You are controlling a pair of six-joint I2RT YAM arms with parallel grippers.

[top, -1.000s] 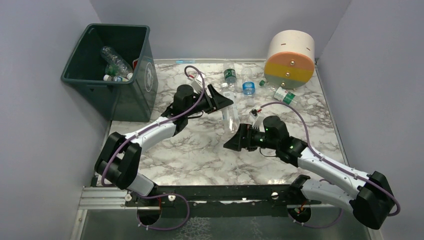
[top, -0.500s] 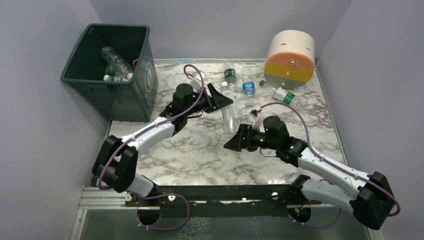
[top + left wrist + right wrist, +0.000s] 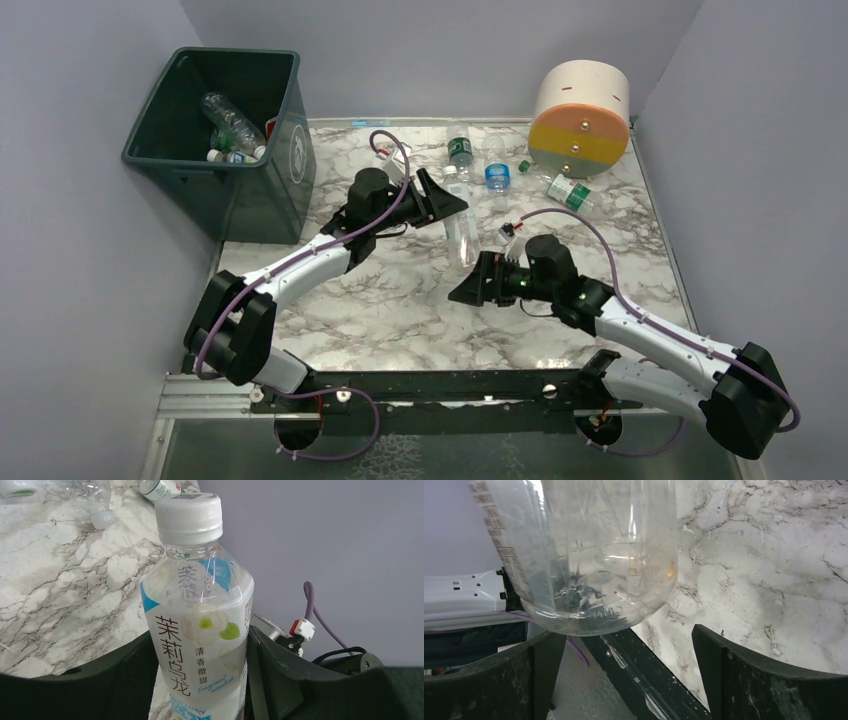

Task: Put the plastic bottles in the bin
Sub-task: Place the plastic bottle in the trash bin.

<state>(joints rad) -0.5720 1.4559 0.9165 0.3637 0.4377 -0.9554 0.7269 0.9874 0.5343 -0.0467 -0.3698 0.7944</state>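
Pinching a clear, white-capped, flower-labelled bottle (image 3: 199,605) is the left hand (image 3: 201,680).

Glossy tabletop (image 3: 400,310), white marble-look with grey veining. Centre frame, the bottle (image 3: 200,605): clear shiny plastic, slick printed film label, ribbed white plastic cap (image 3: 188,512). The left hand (image 3: 200,637) has matt black plastic fingers (image 3: 127,680). The right hand (image 3: 626,637) looks rougher, its black plastic scuffed and dusty. Upper left, the bin (image 3: 255,200): smooth dark green plastic, dull sheen.
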